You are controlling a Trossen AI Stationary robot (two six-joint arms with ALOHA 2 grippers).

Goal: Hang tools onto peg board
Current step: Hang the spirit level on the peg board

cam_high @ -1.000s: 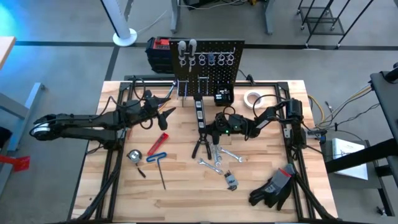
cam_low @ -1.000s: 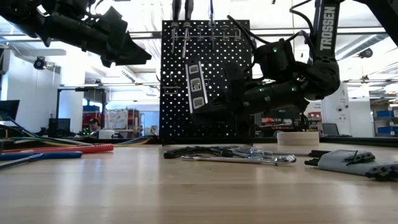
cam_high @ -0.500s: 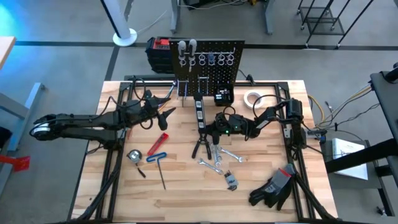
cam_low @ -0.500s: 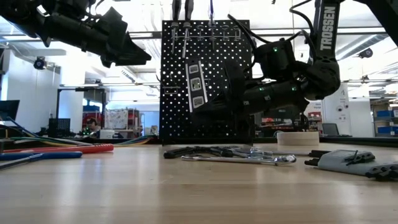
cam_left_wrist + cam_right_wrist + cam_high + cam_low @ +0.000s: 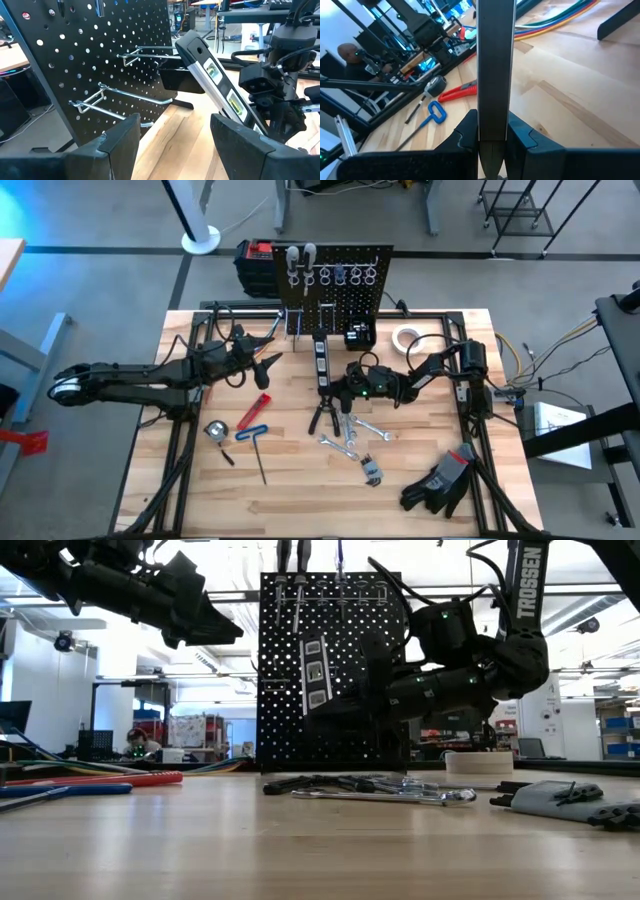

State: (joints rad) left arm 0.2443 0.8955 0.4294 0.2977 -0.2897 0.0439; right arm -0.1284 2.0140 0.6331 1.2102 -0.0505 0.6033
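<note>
Level (image 5: 321, 363): black, being held clear of the table, tilted in front of the peg board (image 5: 335, 285), near its bare long pegs. Right gripper (image 5: 342, 391) is clamping its lower end; left gripper (image 5: 268, 364) is hovering beside the board, fingers spread, empty. Progress: a few tools are hanging from the top hooks; most are lying unhung: pliers (image 5: 322, 417), wrenches (image 5: 352, 432), red-handled tool (image 5: 253, 412), blue-handled tool (image 5: 250, 433). Nearby: tape roll (image 5: 405, 338), gloves (image 5: 440, 479). The board's small bin (image 5: 359, 336) is crowding the approach

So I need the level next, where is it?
High view: the level is at table centre, just before the peg board, held in the right pincer, above the black pliers.
</note>
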